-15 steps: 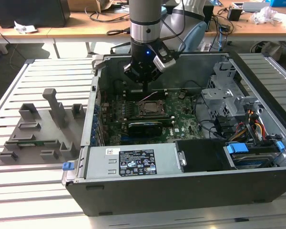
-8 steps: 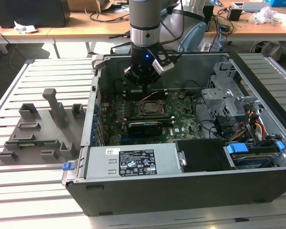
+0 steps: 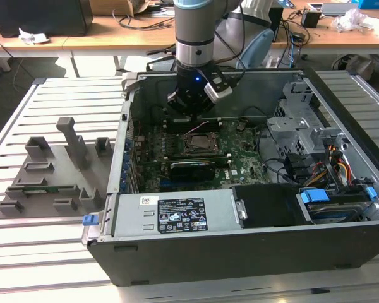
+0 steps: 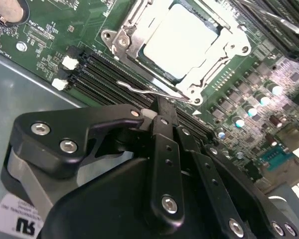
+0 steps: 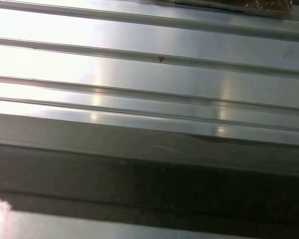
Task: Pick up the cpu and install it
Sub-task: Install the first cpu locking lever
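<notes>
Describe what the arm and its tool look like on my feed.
The arm is a silver-grey cylinder with a light-blue cap and black band. The tool is matte black, with jointed links fastened by silver screws. A small blue light glows at the wrist.

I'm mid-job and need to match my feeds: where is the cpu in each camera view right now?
Exterior view: the cpu sits in the socket frame mid-motherboard, just below the gripper.
Second wrist view: the cpu is the bright square inside the socket frame, beyond the fingers.
First wrist view: ribbed metal slats and a dark edge; no cpu here.
Shared landmark: the socket frame, in the exterior and second wrist views.
</notes>
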{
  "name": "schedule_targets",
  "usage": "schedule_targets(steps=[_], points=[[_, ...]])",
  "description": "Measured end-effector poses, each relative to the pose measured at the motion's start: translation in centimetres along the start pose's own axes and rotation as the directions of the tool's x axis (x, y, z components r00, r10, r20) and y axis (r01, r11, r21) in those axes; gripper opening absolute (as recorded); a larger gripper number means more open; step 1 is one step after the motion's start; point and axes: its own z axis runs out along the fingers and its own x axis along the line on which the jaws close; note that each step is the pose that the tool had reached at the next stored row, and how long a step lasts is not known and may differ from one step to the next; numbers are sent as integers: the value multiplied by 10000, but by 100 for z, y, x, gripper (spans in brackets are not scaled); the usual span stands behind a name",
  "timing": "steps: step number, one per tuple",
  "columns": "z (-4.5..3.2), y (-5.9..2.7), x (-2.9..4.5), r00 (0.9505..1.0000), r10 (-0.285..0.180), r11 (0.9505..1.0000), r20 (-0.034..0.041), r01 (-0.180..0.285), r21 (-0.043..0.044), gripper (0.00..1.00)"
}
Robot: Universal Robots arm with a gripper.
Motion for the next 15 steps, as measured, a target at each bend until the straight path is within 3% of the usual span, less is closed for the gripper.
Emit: schedule_targets(steps=[7, 15], points=[[48, -4, -77, 10000, 1, 10000, -19, -1, 0, 11], [85, -22, -246, 10000, 2, 10000, -40, -2, -3, 11]])
